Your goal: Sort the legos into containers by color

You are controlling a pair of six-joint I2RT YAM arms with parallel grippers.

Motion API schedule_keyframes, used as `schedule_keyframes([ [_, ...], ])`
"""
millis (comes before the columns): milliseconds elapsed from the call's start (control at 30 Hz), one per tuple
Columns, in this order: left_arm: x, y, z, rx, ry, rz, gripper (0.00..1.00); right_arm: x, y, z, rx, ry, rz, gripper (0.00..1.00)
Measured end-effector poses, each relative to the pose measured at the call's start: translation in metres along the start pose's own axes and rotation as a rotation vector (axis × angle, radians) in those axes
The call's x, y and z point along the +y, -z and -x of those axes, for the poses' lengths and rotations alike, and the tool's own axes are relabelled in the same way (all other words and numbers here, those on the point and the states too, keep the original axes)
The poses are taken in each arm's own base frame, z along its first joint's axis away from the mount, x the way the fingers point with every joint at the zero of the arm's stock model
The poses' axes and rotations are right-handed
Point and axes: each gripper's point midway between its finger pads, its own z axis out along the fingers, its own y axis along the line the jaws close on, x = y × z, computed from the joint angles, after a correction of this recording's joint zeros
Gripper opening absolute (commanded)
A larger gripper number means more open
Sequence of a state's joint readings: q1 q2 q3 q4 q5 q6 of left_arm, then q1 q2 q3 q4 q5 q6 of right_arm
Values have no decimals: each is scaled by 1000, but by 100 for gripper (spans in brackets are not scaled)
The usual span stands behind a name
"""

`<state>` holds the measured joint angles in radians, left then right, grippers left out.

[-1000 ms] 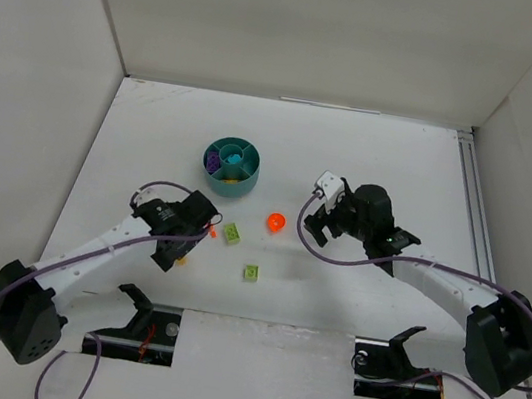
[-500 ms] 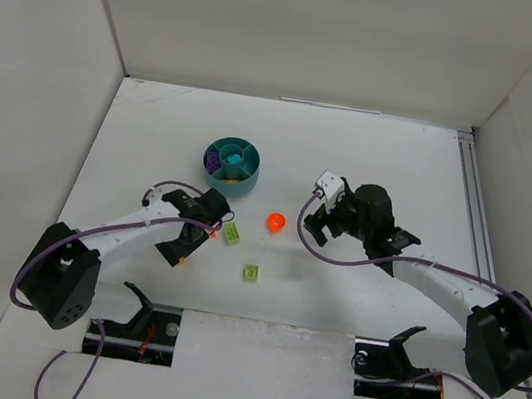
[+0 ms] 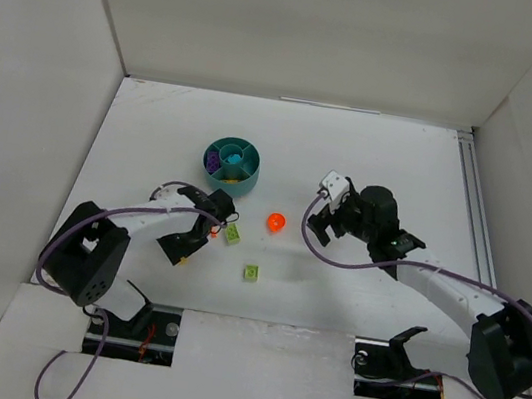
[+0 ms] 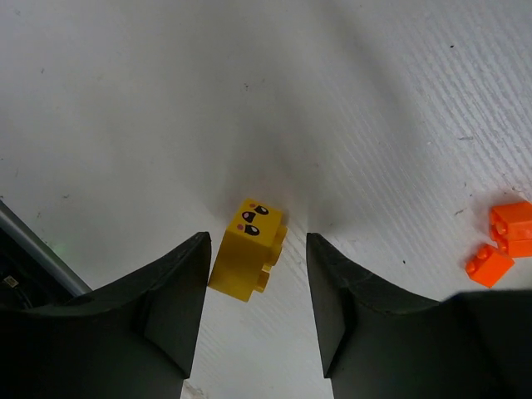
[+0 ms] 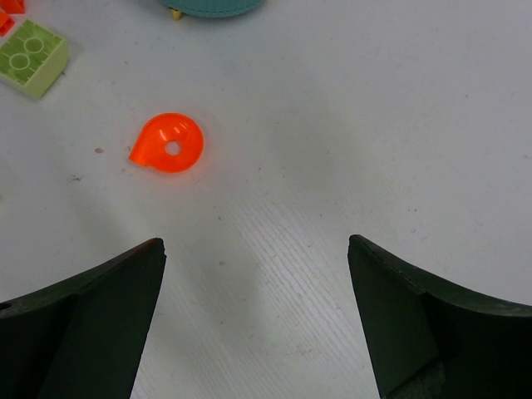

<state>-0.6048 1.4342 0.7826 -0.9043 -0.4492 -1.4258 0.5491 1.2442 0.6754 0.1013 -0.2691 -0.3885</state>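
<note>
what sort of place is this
Probably a robotics lab test cell: white panels box in a white table, two robot arms bolted at its near edge, and lego bricks lie beside a teal divided dish.

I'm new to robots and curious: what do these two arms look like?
The left arm and right arm are white tubes with chunky black joints. A thin purple cable loops along each. The fingers are dark, curved plates.

We're looking at a robotics lab test cell: a bare white tabletop point(image 3: 384, 158) boxed in by plain white panels point(image 3: 302, 33), a left arm point(image 3: 146, 223) and right arm point(image 3: 435, 282) bolted on, purple cables point(image 3: 337, 259) looping, and a metal rail point(image 3: 476, 213) alongside.
</note>
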Motion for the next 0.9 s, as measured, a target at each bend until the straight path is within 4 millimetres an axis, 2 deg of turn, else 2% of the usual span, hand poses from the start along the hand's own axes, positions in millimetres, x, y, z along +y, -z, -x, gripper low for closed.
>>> schedule_keyframes([
  [100, 0, -2, -1, 1, -13, 13, 33, -4, 3, 1, -6, -3, -13, 95],
  [167, 0, -2, -1, 1, -16, 13, 27, -6, 3, 1, -7, -4, -19, 95],
  [200, 1, -2, -1, 1, -17, 13, 21, -7, 4, 0, -7, -5, -21, 95],
  [300, -1, 0, 0, 2, -18, 6, 13, -8, 4, 0, -7, -5, -22, 95],
  [433, -14, 10, 6, -8, -6, -31, 12, -9, 4, -1, -6, -8, -26, 95],
  [567, -42, 35, 22, -51, 17, -125, 12, -9, 4, -1, -6, -8, -27, 95],
  [800, -108, 105, 82, -190, 136, -394, 12, -16, 6, -2, -5, -15, -43, 95],
  [900, -129, 130, 106, -244, 191, -478, 12, -20, 8, -2, -6, -20, -54, 95],
])
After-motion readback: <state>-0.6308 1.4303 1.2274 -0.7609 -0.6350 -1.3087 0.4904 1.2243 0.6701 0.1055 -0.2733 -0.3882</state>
